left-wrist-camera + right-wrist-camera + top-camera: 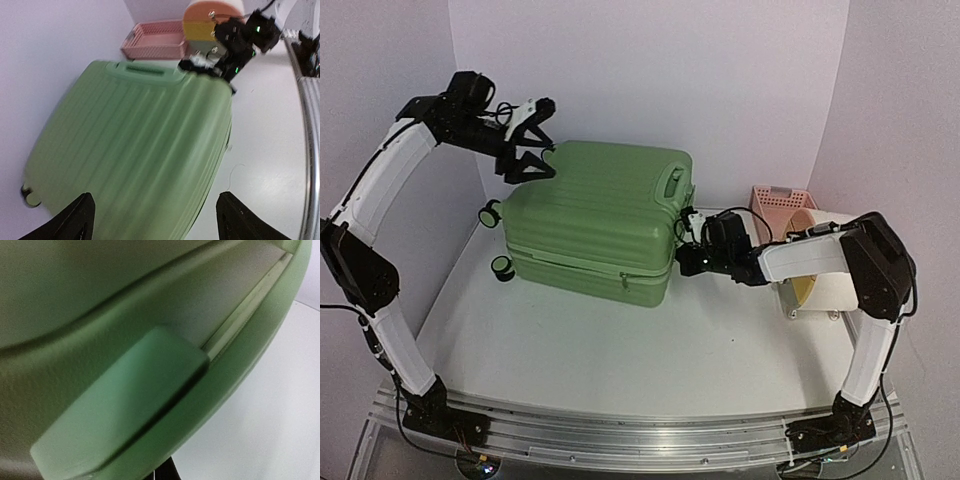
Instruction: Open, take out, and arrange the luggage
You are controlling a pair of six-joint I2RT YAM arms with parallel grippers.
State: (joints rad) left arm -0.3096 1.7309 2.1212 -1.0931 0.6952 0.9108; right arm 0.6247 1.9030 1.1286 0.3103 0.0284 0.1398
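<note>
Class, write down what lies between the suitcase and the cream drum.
The right gripper, at the suitcase's end; the top and left wrist views both show it.

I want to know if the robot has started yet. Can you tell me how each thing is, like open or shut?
luggage: shut, lying flat, wheels to the left
left gripper: open, empty, above the luggage's wheel end
right gripper: shut, right up against the luggage's right end
pink basket: upright, open top, inside not visible
cream drum: seems to lie on its side, partly hidden by the right arm
</note>
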